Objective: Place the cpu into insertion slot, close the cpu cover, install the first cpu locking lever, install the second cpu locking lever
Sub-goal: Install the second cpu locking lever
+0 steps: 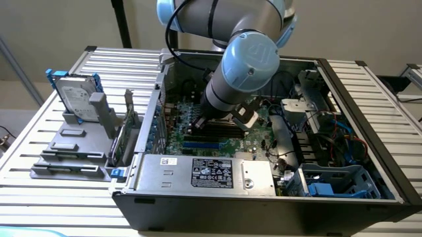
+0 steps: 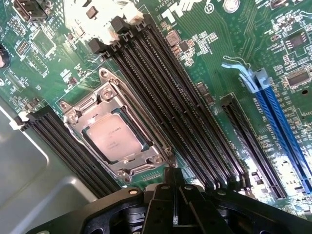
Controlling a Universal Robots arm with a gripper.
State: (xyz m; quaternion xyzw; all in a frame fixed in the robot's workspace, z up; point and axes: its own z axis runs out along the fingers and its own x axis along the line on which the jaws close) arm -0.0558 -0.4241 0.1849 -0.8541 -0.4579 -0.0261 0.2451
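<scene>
The cpu (image 2: 113, 136), a silvery-beige square chip, lies flat in the insertion slot on the green board. The slot's centre is hidden under it. The cpu cover (image 2: 84, 113), a silver frame, lies down around the chip with its window over the top face. Thin metal bars run along the frame's sides; whether they are latched I cannot tell. My gripper (image 2: 174, 187) hangs just off one corner of the socket, black fingers shut together with nothing between them. In the exterior view my arm's wrist (image 1: 247, 64) reaches down into the open computer case (image 1: 343, 79).
Long black memory slots (image 2: 165, 97) flank the socket on both sides. Blue card slots (image 2: 282, 126) lie further off. A metal power supply (image 1: 204, 173) and a blue drive cage (image 1: 336, 182) line the case front. A hard drive (image 1: 76, 98) stands outside on the exterior view's left.
</scene>
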